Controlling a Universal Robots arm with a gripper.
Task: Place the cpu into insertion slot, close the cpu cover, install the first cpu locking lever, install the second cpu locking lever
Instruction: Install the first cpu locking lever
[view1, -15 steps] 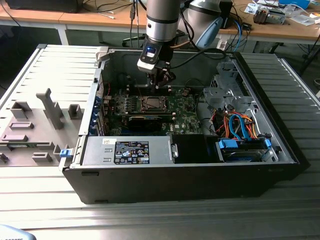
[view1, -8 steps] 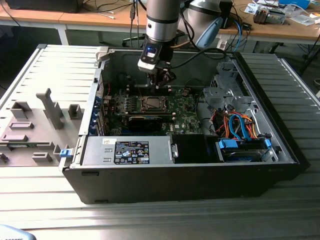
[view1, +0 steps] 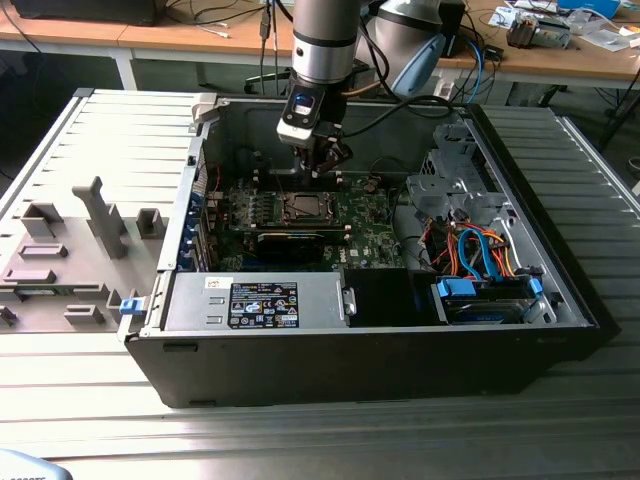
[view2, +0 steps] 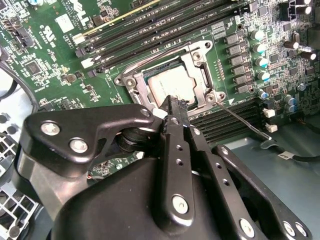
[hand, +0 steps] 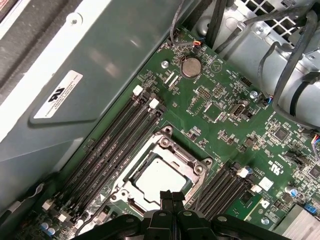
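While the gripper (view2: 172, 101), fingers pressed together on nothing, hangs over the slot (view2: 128, 80), where the cpu (view2: 167, 82) lies under the cover (view2: 194, 62), a skewed push could slip off the thin lever (view2: 245, 120) beside the slot and gouge the board (view2: 60, 50).

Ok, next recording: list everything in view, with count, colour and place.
computer case: one, black, open on the ribbed metal table
circuit board: one, green, inside the case
insertion slot: one, silvery rim, on the board
cpu: one, grey, seated in the slot
cpu cover: one, silvery, flat around the cpu
locking lever: one, thin metal, angled away from the slot
power supply: one, grey, the case's near side
cables: several, blue and orange, exterior view's right
gripper: one, black, shut, over the slot's edge
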